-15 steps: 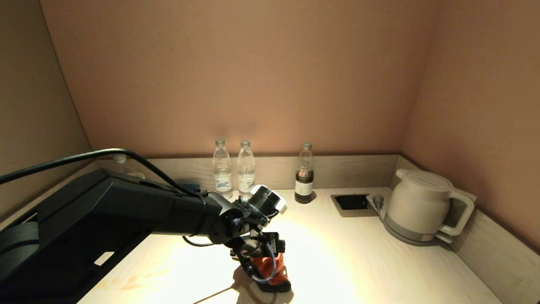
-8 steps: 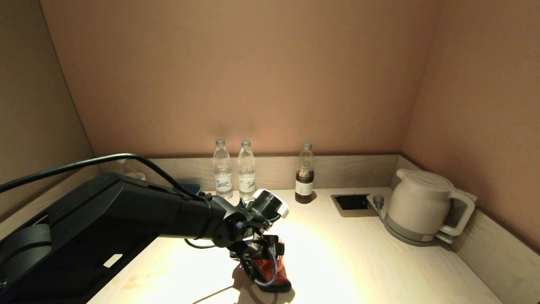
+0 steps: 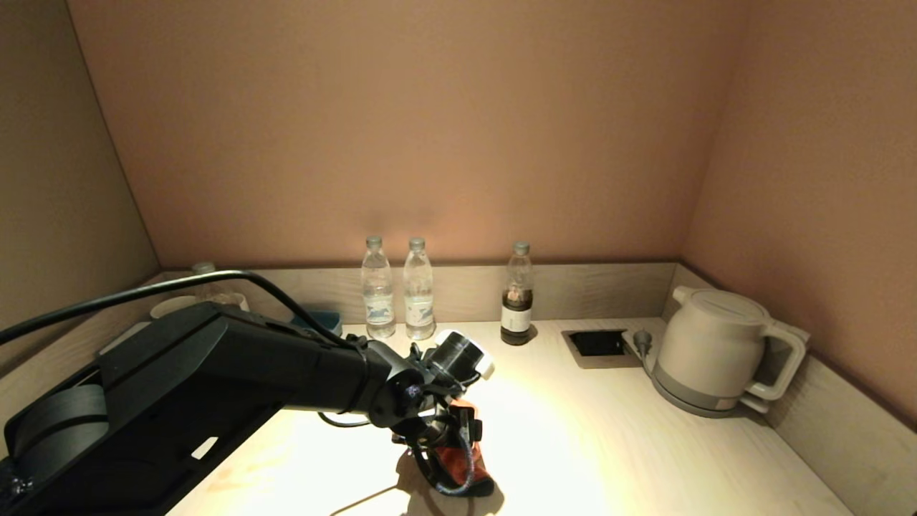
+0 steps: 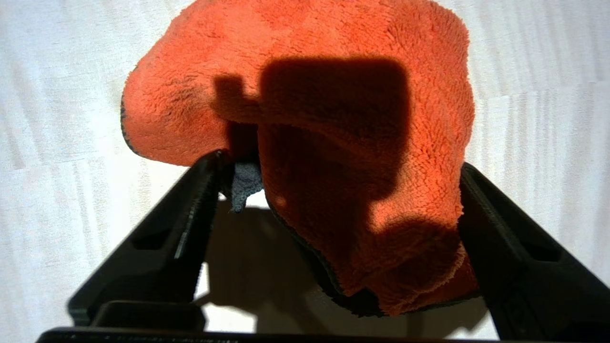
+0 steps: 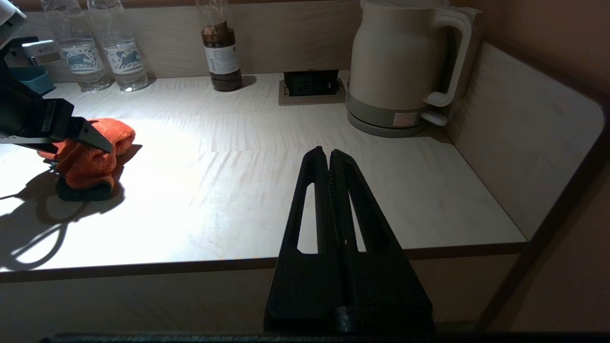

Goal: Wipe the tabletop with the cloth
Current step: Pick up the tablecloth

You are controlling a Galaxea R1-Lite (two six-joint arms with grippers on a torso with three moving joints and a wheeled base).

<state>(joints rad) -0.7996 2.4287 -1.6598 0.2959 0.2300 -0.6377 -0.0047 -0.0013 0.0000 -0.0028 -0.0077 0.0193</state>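
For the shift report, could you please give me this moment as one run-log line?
left end effector: shut on orange cloth, pressed to tabletop | right end effector: shut, parked off front edge | kettle: untouched

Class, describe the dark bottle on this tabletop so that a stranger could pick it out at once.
Start at the white kettle in the right corner and move left past the black recessed socket. The dark bottle stands against the back ledge. Unlike the two clear water bottles further left, it has dark contents and a white label.

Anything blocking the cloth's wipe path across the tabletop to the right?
Nothing visible nearby. The left gripper holds the cloth on the tabletop; the stretch to its right is bare until the kettle and socket recess at the far right. Bottles stand at the back wall.
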